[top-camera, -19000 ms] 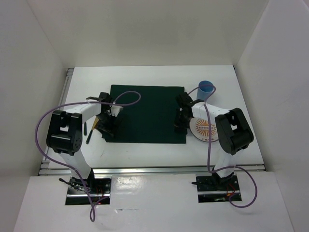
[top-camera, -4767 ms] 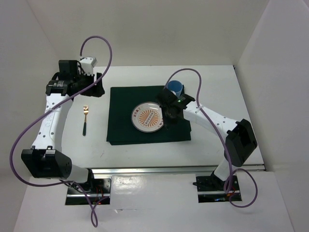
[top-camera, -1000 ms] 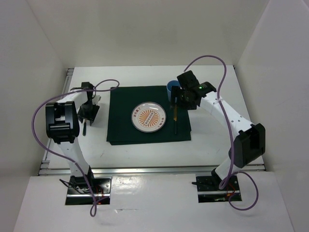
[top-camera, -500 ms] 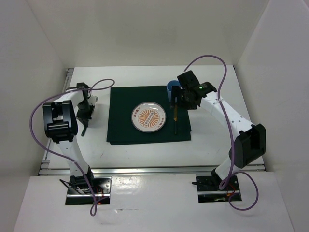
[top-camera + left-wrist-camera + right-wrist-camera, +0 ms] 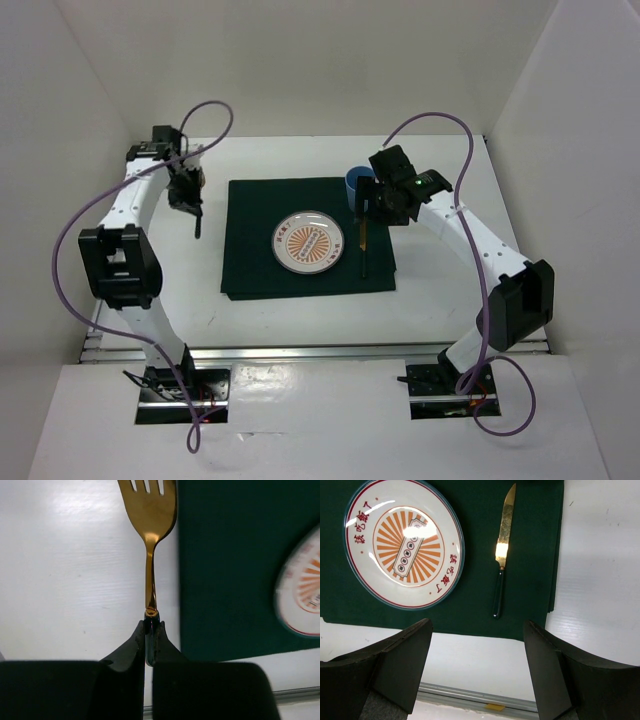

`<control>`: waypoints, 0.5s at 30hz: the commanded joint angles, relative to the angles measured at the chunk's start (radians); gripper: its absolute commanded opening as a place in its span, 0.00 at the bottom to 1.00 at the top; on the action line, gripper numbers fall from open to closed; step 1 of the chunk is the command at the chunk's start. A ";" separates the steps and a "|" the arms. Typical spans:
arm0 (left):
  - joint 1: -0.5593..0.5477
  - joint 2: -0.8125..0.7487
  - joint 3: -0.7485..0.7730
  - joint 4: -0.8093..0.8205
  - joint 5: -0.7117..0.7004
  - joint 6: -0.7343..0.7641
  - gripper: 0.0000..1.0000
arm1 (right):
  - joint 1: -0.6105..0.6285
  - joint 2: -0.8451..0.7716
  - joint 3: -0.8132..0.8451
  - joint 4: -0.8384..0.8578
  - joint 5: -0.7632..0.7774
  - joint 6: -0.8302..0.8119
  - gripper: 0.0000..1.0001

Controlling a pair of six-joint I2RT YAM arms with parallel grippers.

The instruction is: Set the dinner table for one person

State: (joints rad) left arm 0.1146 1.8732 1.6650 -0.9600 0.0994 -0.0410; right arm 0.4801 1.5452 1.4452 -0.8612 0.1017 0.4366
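Left end effector [image 5: 151, 625], clenched on the fork [image 5: 150, 515] handle above the white surface [image 5: 75, 580] at frame left, should lay it flat on the placemat [image 5: 225, 555], left of the plate [image 5: 300, 590]; right end effector [image 5: 477, 625] stands released.

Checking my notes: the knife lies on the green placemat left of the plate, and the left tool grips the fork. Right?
No: the top view shows the knife on the placemat right of the plate. The left tool does grip the fork.
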 commanded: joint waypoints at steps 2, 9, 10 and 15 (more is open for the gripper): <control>-0.194 -0.097 0.033 -0.019 -0.050 -0.146 0.00 | 0.006 -0.031 0.012 0.005 0.013 -0.002 0.81; -0.294 0.055 0.137 -0.080 0.000 -0.353 0.00 | 0.006 -0.040 0.012 -0.004 0.024 0.017 0.81; -0.303 0.055 0.115 -0.080 -0.029 -0.368 0.00 | 0.006 -0.040 0.012 -0.004 0.033 0.017 0.81; -0.348 0.110 0.023 -0.059 -0.113 -0.447 0.00 | 0.006 -0.050 0.012 -0.025 0.055 0.027 0.81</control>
State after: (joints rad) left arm -0.2050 1.9640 1.7084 -1.0016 0.0452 -0.4004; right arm 0.4801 1.5444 1.4452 -0.8688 0.1215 0.4519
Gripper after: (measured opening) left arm 0.029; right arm 0.808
